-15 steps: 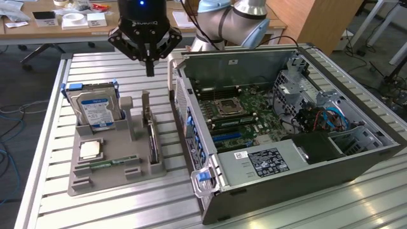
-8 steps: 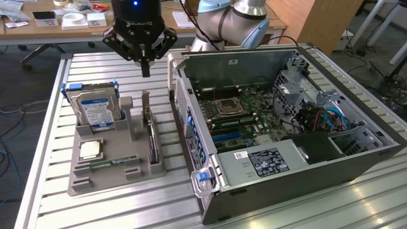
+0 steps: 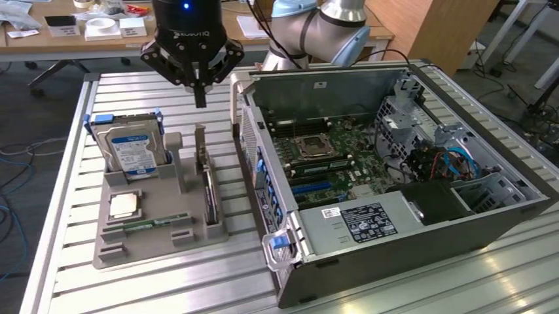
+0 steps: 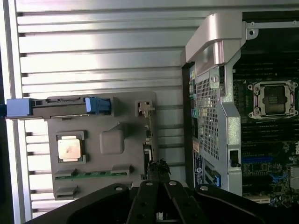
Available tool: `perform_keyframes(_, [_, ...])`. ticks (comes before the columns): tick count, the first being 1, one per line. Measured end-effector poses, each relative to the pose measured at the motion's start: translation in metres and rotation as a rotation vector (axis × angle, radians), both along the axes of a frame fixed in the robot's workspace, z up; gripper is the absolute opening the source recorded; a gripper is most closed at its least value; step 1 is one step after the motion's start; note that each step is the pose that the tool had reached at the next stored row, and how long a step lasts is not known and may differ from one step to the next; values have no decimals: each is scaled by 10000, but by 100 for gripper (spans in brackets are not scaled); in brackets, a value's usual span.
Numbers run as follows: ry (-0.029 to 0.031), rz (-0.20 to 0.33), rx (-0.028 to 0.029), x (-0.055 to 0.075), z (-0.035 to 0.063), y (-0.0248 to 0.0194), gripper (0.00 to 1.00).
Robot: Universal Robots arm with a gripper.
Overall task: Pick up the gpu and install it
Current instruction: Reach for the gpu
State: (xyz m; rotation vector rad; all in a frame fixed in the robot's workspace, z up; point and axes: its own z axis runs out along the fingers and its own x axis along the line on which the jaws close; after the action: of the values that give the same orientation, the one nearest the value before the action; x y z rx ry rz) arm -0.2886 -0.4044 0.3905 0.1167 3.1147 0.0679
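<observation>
The table (image 3: 157, 288) is ribbed aluminium, pale slats with dark grooves between them. On it sit one moulded grey plastic holder (image 3: 144, 252) and, at the holder's 3 o'clock in the exterior view, one open computer case (image 3: 419, 258) of black and perforated silver sheet metal, with a green motherboard (image 3: 336, 157) inside.

The holder carries four parts:
- One silver hard drive (image 3: 131, 154) with blue rails, upright at 11 o'clock.
- One square, metal-topped processor (image 3: 125, 206).
- One slim green RAM stick (image 3: 144, 224), standing on its long edge at 7 o'clock.
- One gpu (image 3: 208, 190), a thin card standing on edge along the holder's 3 o'clock side, just beside the case wall.

The black hand (image 3: 200, 98) hangs above the holder's 1 o'clock corner, clear of the gpu, its fingers pressed together on nothing.

Behind stand cluttered wooden desks (image 3: 105, 44), and cables (image 3: 10, 222) lie on the floor.
</observation>
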Motion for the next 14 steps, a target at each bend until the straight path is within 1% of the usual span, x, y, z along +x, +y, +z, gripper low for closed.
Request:
perform_keyframes(3, [0, 0, 0, 0, 0, -75, 11])
perform_keyframes(7, [0, 0, -4, 1, -1, -189, 11])
perform_keyframes(10, [0, -2, -7, 0, -2, -266, 11])
perform_keyframes(14, [0, -6, -11, 0, -5, -360, 11])
